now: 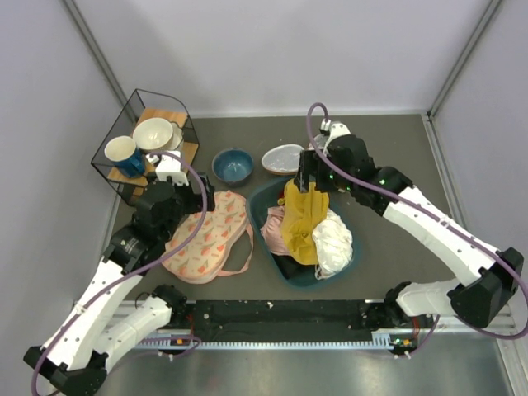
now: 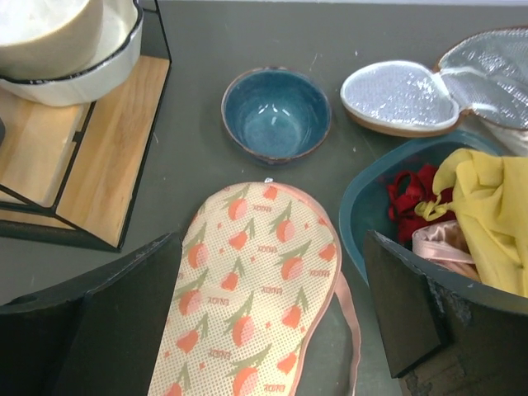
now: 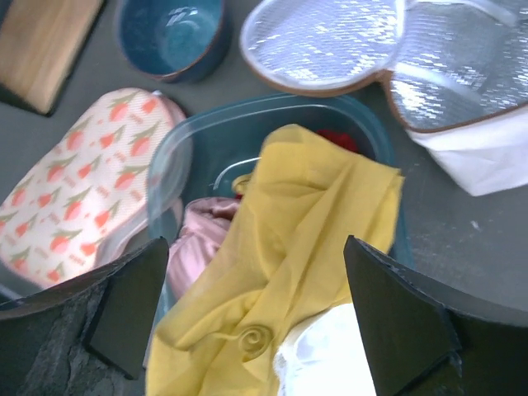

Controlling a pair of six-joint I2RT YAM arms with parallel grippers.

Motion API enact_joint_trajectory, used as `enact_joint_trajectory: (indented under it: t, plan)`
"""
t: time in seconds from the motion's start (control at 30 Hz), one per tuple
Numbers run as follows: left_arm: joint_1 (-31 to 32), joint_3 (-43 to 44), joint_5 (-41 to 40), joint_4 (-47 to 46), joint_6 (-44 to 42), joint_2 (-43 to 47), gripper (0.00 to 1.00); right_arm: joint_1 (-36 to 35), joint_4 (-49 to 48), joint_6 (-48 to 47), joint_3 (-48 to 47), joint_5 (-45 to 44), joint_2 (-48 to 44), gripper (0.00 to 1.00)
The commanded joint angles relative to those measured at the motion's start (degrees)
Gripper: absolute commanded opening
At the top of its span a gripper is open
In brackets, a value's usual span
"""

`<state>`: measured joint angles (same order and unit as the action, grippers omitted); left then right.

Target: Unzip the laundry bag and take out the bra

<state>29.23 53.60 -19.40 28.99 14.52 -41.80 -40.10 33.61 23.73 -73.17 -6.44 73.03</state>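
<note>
Bra [image 3: 313, 198] beneath spread right pincer [image 3: 256, 247]

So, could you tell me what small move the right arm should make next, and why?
Probably lift the right gripper straight up and clear of the teal basin. Its jaws stand open and hold nothing, and the bra already lies draped over the clothes in it, outside the laundry bag, which lies flat beside the basin under the open left gripper.

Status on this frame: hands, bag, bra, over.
Left hand open over laundry bag. Right hand open over bra. Bra in teal basin, outside bag. Nothing blocking.
</note>
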Motion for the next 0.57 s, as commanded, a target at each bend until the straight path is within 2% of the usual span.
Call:
enact_joint_trajectory:
  t: [0.0, 0.23, 0.53]
  plan:
    - [-0.3, 1.0, 1.5, 3.4, -0.4, -2.1, 0.98, 4.7, 0.8, 2.5, -2.2, -5.8, 0.4, 0.98]
    - [-0.3, -1.0, 4.6, 5.9, 1.3, -7.2, 0.99, 8.0, 3.8, 3.8, -0.6, -22.5, -3.6, 0.99]
    - [-0.3, -4.5, 6.8, -0.3, 2.8, -5.1, 0.99, 8.0, 4.9, 3.5, 8.3, -27.4, -11.6, 0.99]
